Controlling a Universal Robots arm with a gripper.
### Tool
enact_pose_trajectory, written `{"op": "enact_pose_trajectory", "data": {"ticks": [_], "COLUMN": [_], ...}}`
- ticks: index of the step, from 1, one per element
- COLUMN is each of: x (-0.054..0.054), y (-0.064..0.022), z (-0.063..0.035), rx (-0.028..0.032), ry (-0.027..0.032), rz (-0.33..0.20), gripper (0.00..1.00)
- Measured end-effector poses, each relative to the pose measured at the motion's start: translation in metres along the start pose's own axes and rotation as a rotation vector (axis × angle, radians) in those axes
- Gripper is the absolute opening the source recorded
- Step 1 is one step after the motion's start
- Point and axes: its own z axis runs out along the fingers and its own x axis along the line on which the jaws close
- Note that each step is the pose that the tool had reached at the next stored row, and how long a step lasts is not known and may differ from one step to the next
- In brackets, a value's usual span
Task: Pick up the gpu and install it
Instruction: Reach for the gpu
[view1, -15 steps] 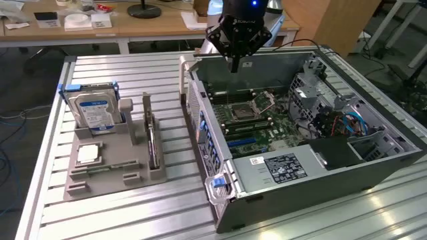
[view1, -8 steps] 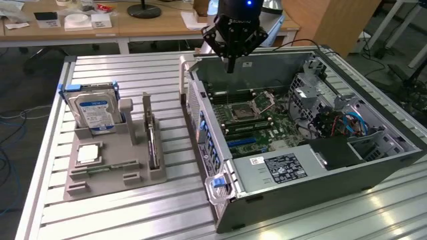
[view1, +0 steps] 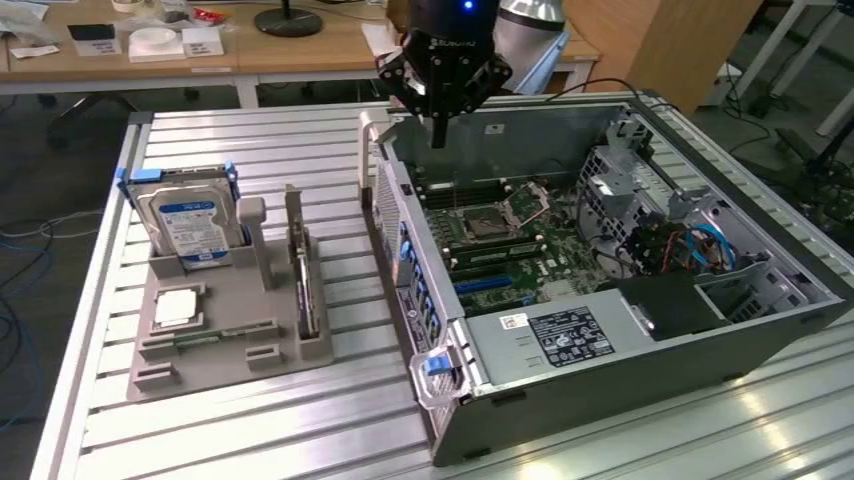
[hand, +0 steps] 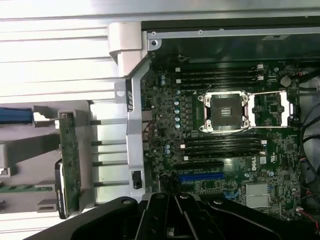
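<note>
The gripper (view1: 438, 130) is shut tight and holds nothing. It hangs over the back edge of the open computer (view1: 641, 390), well apart from the gpu (view1: 307, 295).

The gpu stands on its thin edge in a slot of the grey holder (view1: 227, 370), on the table (view1: 267, 140), at the exterior view's left of the computer. The hard drive (view1: 194, 225) stands near it in the same holder.

I think the gpu is light and stiff, like a thin board. It looks easy to hurt, because it has tiny parts on its flat faces. It is so slim that it could tip or twist if held at one end. A good place to hold it looks like the top edge, near the middle, with one finger on each flat face. It would need to come straight up out of the slot.

Counting: one gpu, one hard drive, one grey holder, one computer and one gripper.
</note>
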Motion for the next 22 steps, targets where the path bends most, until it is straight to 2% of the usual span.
{"op": "enact_pose_trajectory", "data": {"ticks": [22], "x": [0.054], "y": [-0.004], "z": [-0.0011], "rx": [0.0], "ry": [0.0], "rz": [0.0], "gripper": [0.11]}}
